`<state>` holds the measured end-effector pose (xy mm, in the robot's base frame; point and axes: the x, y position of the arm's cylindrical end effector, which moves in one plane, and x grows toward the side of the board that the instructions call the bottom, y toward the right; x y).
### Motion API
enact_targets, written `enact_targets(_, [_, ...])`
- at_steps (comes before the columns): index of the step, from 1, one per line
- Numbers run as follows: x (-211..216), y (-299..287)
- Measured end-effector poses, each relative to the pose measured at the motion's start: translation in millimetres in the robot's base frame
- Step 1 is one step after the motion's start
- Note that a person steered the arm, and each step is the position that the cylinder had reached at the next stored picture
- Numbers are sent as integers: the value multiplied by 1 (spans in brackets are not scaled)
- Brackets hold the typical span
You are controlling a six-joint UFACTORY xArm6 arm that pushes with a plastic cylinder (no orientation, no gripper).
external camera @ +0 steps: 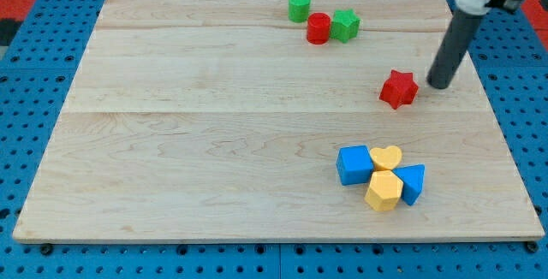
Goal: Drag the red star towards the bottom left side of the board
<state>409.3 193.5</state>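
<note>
My tip (442, 83) is resting on the surface (214, 142) just right of the red star (399, 89), a bare rod end effector holding nothing.

Near the view's top edge of the pale wooden desk (214, 133) sits a cluster of three: a green cylinder (299, 7) farthest up and left, a red cylinder (318, 28) just below and right of it, and a green block (345, 25) touching the red one's right side. Toward the view's bottom right, four pieces huddle together: a blue cube (354, 164), a yellow heart (386, 157), a yellow hexagonal block (384, 191) and a blue triangular block (413, 182). The desk lies on a blue pegboard (34, 116).
</note>
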Motion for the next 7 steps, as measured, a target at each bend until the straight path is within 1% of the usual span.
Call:
enact_targets(1, [0,-98])
enact_targets(2, [8,-156])
enact_targets(3, [38,-234])
enact_targets(4, [48,-283])
enact_targets(5, [49,-292])
enact_targets(6, [66,-322])
enact_targets(7, [70,-336])
